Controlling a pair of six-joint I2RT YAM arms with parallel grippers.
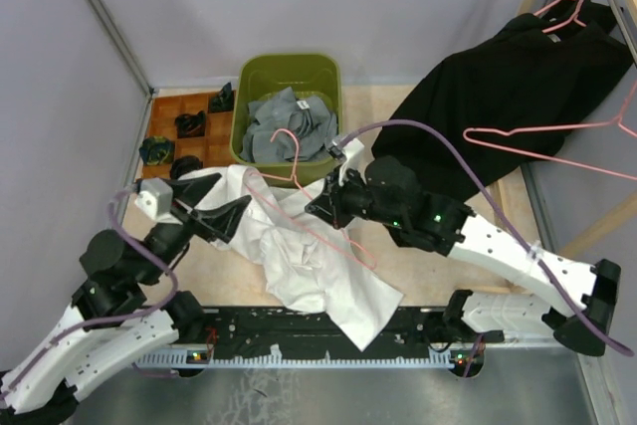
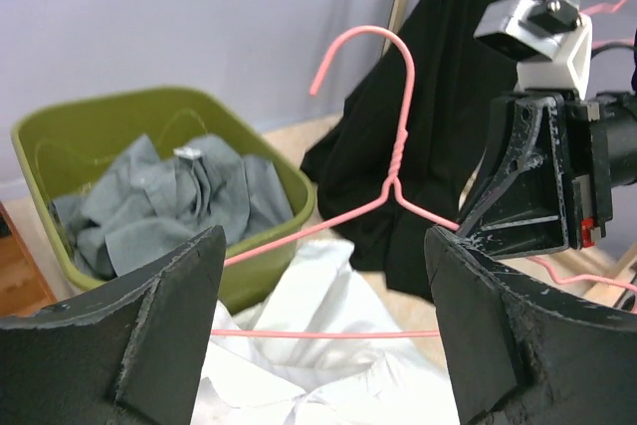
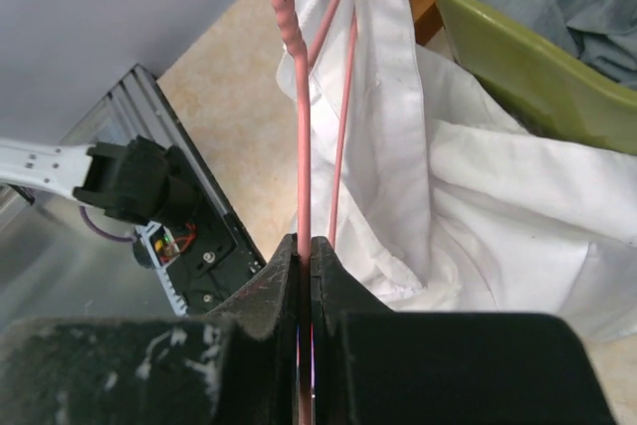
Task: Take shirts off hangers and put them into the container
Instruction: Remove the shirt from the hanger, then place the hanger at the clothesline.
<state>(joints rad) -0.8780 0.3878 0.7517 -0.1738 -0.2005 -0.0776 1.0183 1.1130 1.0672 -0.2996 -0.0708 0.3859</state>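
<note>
— While the right tool [image 3: 306, 251] pinches the pink hanger [image 3: 302, 126] shut between its jaws, what is the left tool [image 1: 227, 196] doing?
— It stands wide open, gripping nothing, just above the white shirt [image 1: 318, 266].
— Where does that shirt lie?
— Crumpled on the counter [image 1: 423, 281] in front of the container [image 1: 294, 62], right beside the tub's near wall. The hanger's wires lie against the cloth, and its hook points up in front of the tub.
— Anything in the container?
— 1 grey shirt [image 1: 284, 126], bunched up inside and filling most of the bottom.
— And the rest?
— The black shirts [image 1: 518, 97] hang at the far right, well apart from the tub, their cloth hanging low. A brown wooden tray [image 1: 169, 106] sits just left of the container, with small dark things [image 1: 191, 123] in its compartments
</note>
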